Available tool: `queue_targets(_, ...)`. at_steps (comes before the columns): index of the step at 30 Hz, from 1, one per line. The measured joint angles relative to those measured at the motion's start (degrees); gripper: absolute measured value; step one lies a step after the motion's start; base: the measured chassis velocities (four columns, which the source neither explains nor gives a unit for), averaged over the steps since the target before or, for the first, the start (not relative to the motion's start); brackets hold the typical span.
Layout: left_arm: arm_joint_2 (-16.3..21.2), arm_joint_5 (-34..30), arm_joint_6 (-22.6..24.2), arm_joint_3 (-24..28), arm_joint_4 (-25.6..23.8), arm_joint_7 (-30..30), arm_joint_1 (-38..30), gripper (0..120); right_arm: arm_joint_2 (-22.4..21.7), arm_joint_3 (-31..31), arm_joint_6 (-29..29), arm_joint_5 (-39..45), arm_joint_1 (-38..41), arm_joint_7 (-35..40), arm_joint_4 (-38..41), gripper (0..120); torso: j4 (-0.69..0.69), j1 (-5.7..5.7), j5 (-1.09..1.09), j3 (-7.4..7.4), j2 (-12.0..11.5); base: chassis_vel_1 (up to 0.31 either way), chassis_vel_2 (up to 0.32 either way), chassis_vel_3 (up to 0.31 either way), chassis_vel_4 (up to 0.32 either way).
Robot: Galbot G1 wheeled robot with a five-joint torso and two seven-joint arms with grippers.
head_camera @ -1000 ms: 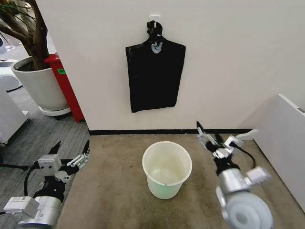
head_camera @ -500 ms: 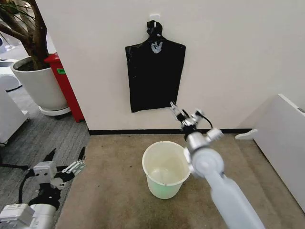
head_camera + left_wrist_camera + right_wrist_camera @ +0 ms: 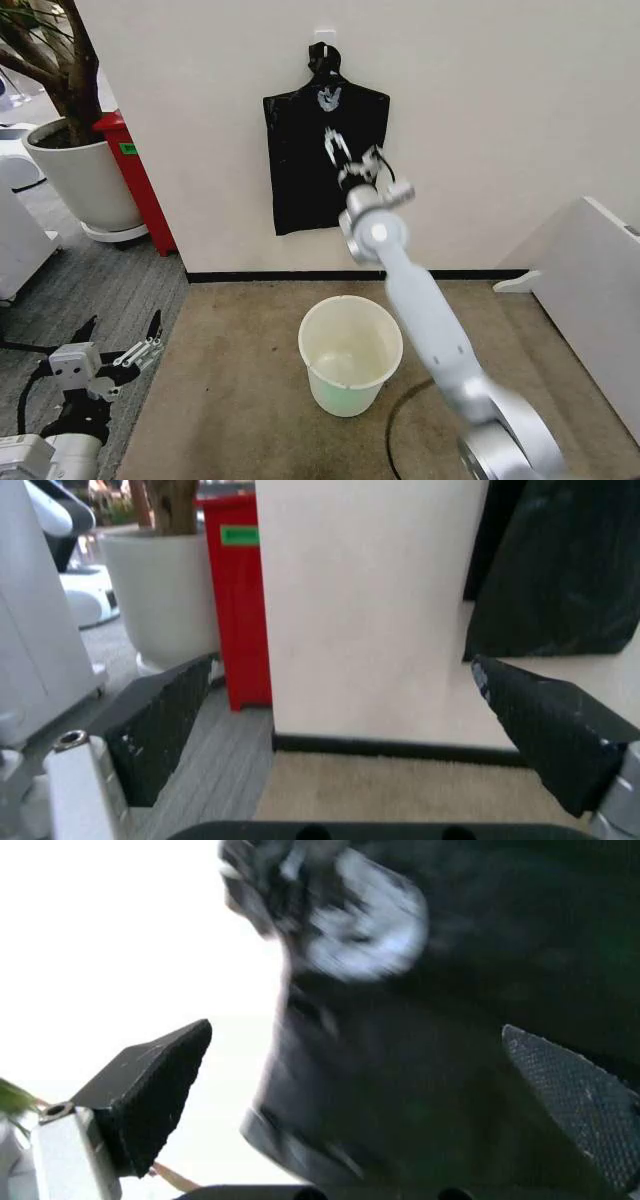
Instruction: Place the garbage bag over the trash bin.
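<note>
Fingers of right gripper spread, raised before bag hanging on wall above bin; nothing gripped. Bin bare, unlined: bagging all left. Left gripper spread, idle beside bin.

One black bag on wall; one trash bin; one plant pot; one red cabinet, apparently; two grippers.
</note>
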Motion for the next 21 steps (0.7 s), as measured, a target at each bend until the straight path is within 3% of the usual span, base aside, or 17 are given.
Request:
queue_targets(3,-0.1,0.0,-0.1,-0.1,0.0,0.1,-0.7,100,2.2,2.6,-1.1,1.6,4.9,-0.2,-4.9,100,-0.01,0.00,0.01,-0.01,0.0,0.000,0.000,0.000,0.000)
queue_targets(12,-0.2,0.0,-0.2,-0.3,0.0,0.2,-0.6,100,2.5,5.6,-2.1,1.1,11.4,-1.7,-17.6,100,-0.02,0.00,0.02,0.00,0.0,0.000,0.000,0.000,0.000)
queue_targets(21,-0.6,-0.2,-0.5,-1.5,0.0,0.3,0.3,100,2.3,5.2,-1.8,2.2,11.2,1.2,-17.8,98,-0.02,0.00,0.03,0.00,0.0,0.000,0.000,0.000,0.000)
